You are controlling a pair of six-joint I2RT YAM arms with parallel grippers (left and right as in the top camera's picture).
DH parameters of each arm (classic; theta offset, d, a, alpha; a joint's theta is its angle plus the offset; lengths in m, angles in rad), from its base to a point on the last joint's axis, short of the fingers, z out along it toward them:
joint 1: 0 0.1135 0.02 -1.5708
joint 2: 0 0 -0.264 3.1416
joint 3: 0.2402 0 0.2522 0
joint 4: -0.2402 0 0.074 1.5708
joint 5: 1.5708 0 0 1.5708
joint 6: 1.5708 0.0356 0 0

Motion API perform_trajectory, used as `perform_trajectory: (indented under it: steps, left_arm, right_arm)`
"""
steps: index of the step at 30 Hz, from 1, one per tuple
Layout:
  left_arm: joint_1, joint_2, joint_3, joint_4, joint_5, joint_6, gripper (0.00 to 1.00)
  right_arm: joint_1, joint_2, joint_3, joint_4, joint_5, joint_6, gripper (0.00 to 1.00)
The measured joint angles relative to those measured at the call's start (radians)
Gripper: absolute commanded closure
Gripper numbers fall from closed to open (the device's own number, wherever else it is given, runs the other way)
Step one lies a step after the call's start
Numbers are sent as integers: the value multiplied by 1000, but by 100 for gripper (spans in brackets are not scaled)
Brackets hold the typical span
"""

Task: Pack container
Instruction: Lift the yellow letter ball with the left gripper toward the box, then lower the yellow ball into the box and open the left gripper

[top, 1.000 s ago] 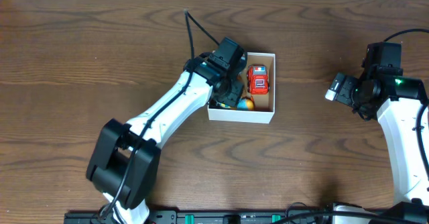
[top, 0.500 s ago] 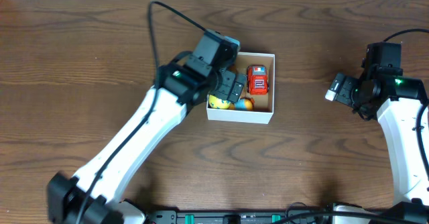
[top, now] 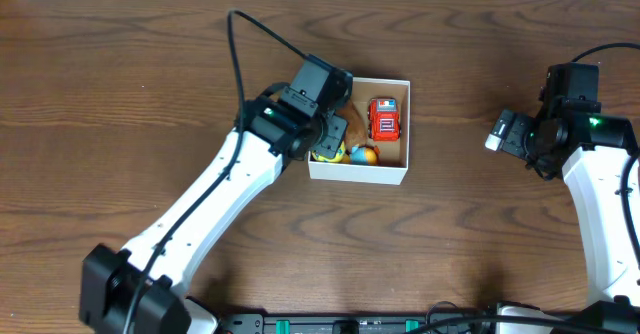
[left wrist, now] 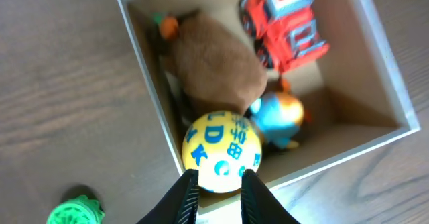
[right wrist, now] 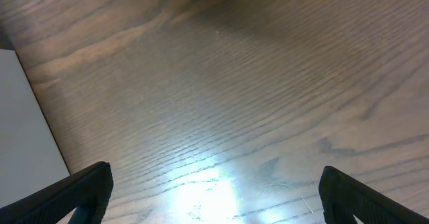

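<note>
Container (top: pixel 358 170): square, lidless, white walls, tan inside. My left claw (left wrist: pixel 216 174), above it, shut; right claw (right wrist: pixel 214 174) released.

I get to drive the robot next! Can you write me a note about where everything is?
Left gripper: over the box, fingers narrow at the yellow ball, grip unclear.
Right gripper: open, empty, over the table.
In the box: truck, brown toy, blue toy, yellow ball.
To do: green toy lies on the table outside the box; pack it.
</note>
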Motion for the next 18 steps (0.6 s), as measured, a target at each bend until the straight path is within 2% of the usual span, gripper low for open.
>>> perform_trajectory:
  steps: [13,18]
  left_arm:
    - [0,210,-9,-20,14,-2,77]
    - [-1,227,5,-38,24,-4,77]
  right_arm:
    - [0,0,0,0,0,0,1]
    - [0,0,0,-1,0,0,1]
